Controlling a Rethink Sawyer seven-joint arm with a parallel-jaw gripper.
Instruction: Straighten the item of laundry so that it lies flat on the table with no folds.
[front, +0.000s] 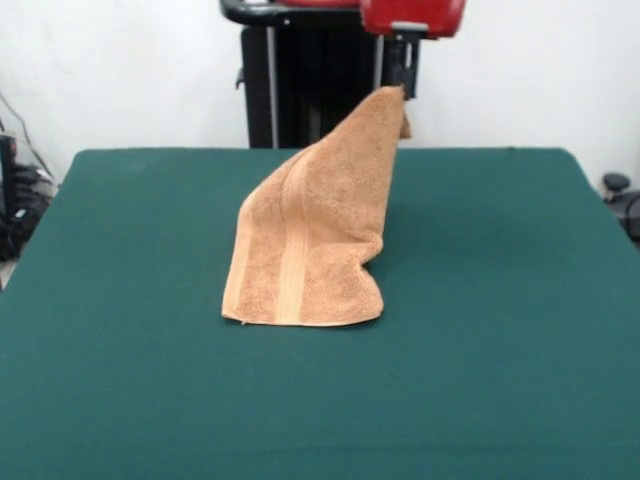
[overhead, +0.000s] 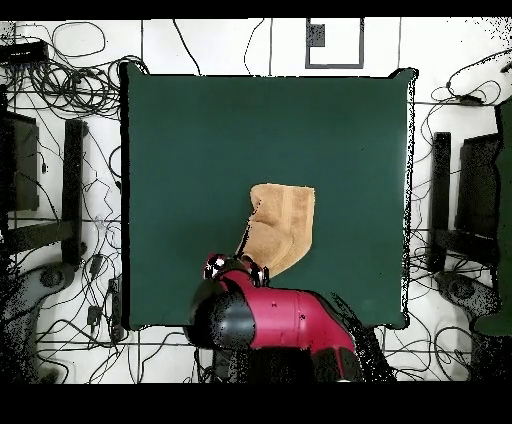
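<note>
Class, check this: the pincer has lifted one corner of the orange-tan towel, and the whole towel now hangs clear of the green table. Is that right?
Not quite. The pincer does hold one corner of the towel up, but the towel does not hang clear: its lower end rests on the green table, with a woven band running up the raised part. The front view shows this.

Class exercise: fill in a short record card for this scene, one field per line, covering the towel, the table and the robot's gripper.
Item: orange-tan towel
Towel state: one corner lifted, near edge resting on the table, cloth draped with folds
Surface: green table
Gripper: above the far side of the table, shut on the towel's raised corner
Woven band: visible running up the towel in the front view
Task status: not yet flat
</note>
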